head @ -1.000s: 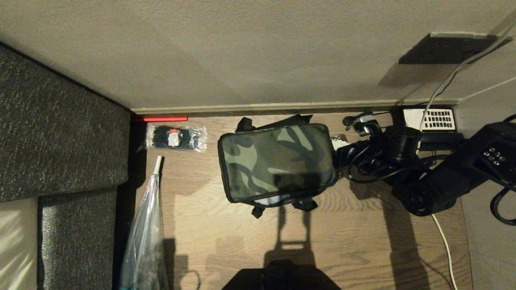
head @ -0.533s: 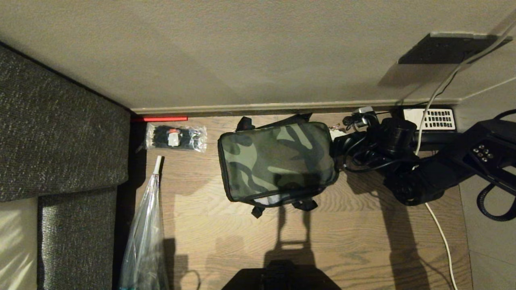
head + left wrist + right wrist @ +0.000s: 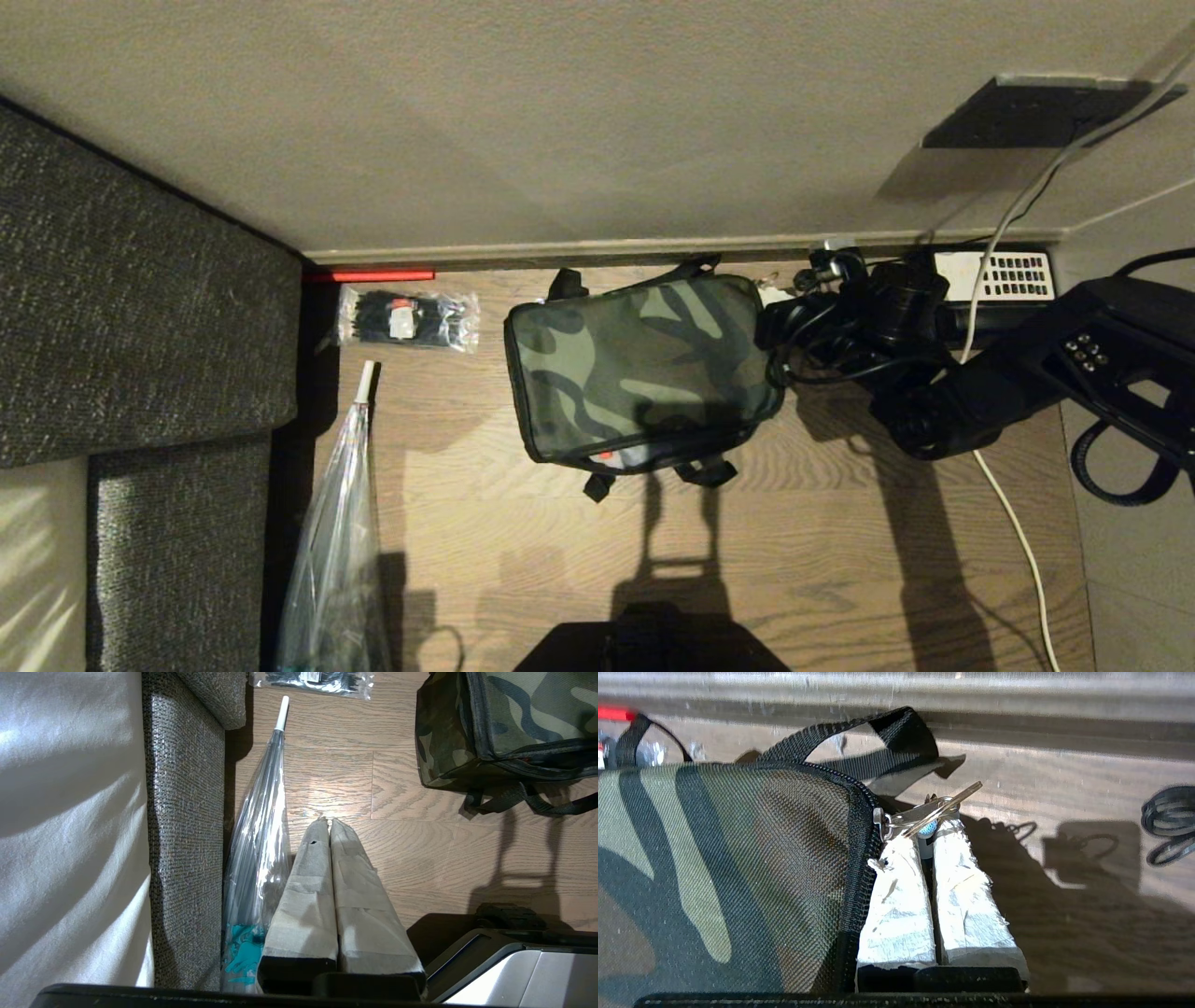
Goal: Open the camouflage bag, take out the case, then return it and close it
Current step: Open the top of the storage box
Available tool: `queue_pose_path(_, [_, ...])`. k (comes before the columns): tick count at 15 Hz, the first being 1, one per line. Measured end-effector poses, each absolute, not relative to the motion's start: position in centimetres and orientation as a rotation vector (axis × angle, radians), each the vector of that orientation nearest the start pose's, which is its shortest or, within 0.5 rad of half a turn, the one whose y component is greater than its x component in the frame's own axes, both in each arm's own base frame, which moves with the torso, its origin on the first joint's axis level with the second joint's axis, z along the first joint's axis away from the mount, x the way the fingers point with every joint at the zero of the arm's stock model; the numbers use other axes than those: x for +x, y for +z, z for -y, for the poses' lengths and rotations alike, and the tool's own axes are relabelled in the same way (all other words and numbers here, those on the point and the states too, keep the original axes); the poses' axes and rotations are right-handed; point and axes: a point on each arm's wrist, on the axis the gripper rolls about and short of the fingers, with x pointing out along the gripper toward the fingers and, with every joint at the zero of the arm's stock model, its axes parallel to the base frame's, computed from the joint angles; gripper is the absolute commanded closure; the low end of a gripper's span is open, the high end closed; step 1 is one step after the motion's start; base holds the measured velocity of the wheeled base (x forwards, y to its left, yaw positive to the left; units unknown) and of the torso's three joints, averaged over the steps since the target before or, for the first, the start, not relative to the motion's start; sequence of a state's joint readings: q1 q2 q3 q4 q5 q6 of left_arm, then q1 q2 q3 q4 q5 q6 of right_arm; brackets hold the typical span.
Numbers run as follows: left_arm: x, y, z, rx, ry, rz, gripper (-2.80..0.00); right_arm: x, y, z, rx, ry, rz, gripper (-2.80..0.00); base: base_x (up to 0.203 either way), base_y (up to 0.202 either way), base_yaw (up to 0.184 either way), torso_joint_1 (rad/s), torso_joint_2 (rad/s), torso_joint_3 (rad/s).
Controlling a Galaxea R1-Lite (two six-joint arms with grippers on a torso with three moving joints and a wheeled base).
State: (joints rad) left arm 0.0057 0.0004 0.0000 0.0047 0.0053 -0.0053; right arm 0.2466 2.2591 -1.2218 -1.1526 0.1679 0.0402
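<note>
My right gripper point(image 3: 927, 833) pinched on the zipper pull point(image 3: 924, 812) (metal ring) | camouflage bag point(image 3: 639, 369) on floor point(image 3: 794, 541), far-right corner at my fingertips | left gripper point(image 3: 329, 823) closed, empty, parked near-left

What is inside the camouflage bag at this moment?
The camouflage bag is almost closed. At its near edge, a narrow gap shows a bit of red and pale grey. Its lid covers everything else, so no case shows. The right gripper pinches the zipper pull.
</note>
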Motion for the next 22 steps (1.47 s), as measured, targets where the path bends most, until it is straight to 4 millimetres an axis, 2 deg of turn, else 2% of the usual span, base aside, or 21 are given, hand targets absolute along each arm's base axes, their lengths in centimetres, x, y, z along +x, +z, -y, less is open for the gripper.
queue_pose_path(4, [-2.3, 7.5, 0.0, -0.005, 0.011, -0.005, 0.0, 43.3, 13.2, -11.4, 0.044, 0.417, 0.113, 0.0, 0.0, 0.0, 0.0, 0.0, 0.0, 0.0])
queue_pose_path(5, [-2.3, 7.5, 0.0, -0.005, 0.011, -0.005, 0.0, 43.3, 13.1, -11.5, 0.043, 0.419, 0.113, -2.8, 0.0, 0.0, 0.0, 0.0, 0.0, 0.0])
queue_pose_path(10, [-2.3, 7.5, 0.0, -0.005, 0.011, -0.005, 0.0, 42.4, 11.9, -11.8, 0.033, 0.429, 0.065, -2.8, 0.0, 0.0, 0.0, 0.0, 0.0, 0.0])
queue_pose_path(14, [-2.3, 7.5, 0.0, -0.005, 0.011, -0.005, 0.0, 41.0, 9.8, -11.4, 0.025, 0.425, -0.032, -2.8, 0.0, 0.0, 0.0, 0.0, 0.0, 0.0])
queue_pose_path(18, [-2.3, 7.5, 0.0, -0.005, 0.011, -0.005, 0.0, 39.8, 8.9, -11.2, -0.004, 0.43, -0.101, -2.8, 0.0, 0.0, 0.0, 0.0, 0.0, 0.0])
queue_pose_path(22, [-2.3, 7.5, 0.0, -0.005, 0.011, -0.005, 0.0, 38.0, 9.1, -9.3, -0.061, 0.417, -0.175, -2.8, 0.0, 0.0, 0.0, 0.0, 0.0, 0.0])
